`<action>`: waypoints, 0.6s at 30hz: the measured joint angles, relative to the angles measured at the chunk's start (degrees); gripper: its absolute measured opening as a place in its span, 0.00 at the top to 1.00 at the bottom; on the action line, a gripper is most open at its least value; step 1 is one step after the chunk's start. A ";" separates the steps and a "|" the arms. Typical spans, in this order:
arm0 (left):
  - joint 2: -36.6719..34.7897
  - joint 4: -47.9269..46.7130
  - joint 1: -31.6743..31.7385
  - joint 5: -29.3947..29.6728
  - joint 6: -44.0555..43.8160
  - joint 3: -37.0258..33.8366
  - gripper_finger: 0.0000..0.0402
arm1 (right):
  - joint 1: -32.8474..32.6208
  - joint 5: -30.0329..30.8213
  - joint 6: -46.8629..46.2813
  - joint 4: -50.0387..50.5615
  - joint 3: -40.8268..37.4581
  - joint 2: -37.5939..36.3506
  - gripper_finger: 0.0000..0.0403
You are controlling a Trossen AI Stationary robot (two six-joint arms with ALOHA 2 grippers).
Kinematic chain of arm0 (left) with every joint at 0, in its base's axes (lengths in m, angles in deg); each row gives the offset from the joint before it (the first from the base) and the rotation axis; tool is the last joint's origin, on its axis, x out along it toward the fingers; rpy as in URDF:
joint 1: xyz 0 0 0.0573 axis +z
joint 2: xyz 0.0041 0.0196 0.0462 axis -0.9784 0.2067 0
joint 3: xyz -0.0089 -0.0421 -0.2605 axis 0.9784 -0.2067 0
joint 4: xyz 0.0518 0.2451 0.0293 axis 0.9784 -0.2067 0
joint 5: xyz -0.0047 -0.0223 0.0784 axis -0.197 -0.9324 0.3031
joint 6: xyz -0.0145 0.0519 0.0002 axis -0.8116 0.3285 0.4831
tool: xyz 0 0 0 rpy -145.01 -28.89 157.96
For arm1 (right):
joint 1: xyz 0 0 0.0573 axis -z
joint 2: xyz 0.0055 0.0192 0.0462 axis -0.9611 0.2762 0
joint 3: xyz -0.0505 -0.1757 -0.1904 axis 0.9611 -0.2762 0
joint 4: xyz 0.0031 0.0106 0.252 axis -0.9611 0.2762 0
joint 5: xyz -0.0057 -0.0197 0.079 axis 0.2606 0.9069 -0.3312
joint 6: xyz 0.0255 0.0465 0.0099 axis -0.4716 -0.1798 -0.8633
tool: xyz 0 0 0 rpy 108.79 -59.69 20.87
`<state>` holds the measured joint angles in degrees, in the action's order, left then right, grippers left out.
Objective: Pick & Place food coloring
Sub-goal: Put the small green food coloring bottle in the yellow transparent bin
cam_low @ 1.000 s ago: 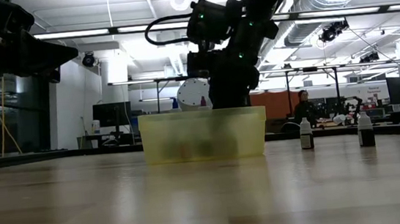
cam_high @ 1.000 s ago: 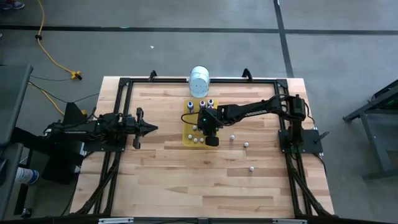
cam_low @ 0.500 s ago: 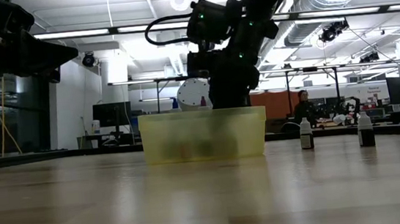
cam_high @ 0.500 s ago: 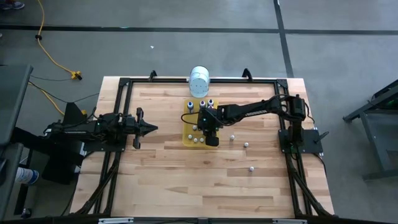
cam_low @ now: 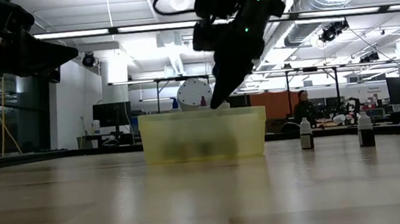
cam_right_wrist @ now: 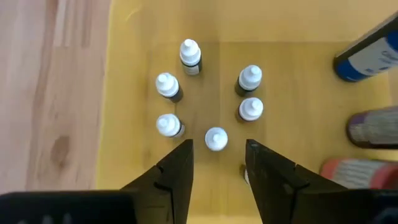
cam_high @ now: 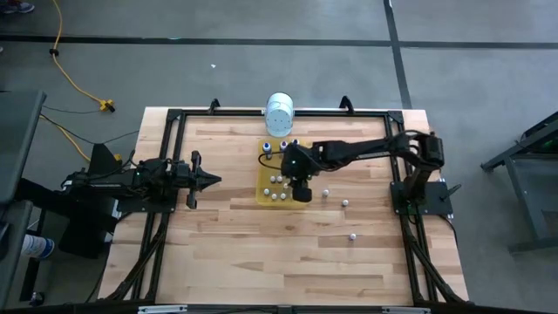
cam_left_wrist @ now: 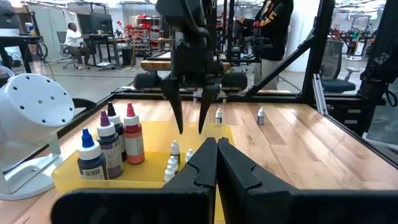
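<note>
Two arms of mine are sitting over the wooden table [cam_high: 288,253]: the left jaws [cam_high: 214,180] are waiting pressed together well apart from the yellow tray [cam_left_wrist: 152,134], while the right jaws [cam_left_wrist: 189,127] are hanging spread and empty above it. Seven tiny white-capped food coloring bottles [cam_right_wrist: 216,138] are standing inside the tray beside four taller bottles [cam_left_wrist: 112,144], and three more small bottles [cam_high: 344,201] are sitting out on the table.

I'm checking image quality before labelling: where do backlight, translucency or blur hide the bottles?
Low view: bright ceiling lights silhouette the right gripper, and the tray wall is translucent, so the bottles inside are only dim smudges. Right wrist view: even light, small bottles crisp, but the taller bottles at the edge are blurred. Left wrist view: the left gripper is dark and soft.
</note>
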<state>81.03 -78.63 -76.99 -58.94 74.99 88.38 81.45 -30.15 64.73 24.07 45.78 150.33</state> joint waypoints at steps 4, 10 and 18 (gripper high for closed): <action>0.00 0.00 0.02 0.00 0.00 0.00 1.00 | -0.04 0.04 0.28 3.76 0.00 -2.76 0.66; -0.02 -0.01 0.02 0.00 0.00 0.00 1.00 | -0.15 0.29 0.41 11.78 0.00 -5.60 0.66; 0.00 -0.02 0.02 0.02 -0.02 0.00 1.00 | -0.44 2.18 0.62 14.92 -2.31 -8.67 0.66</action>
<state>81.03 -78.65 -76.97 -58.91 74.97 88.38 81.02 -27.97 65.35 38.99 43.47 141.65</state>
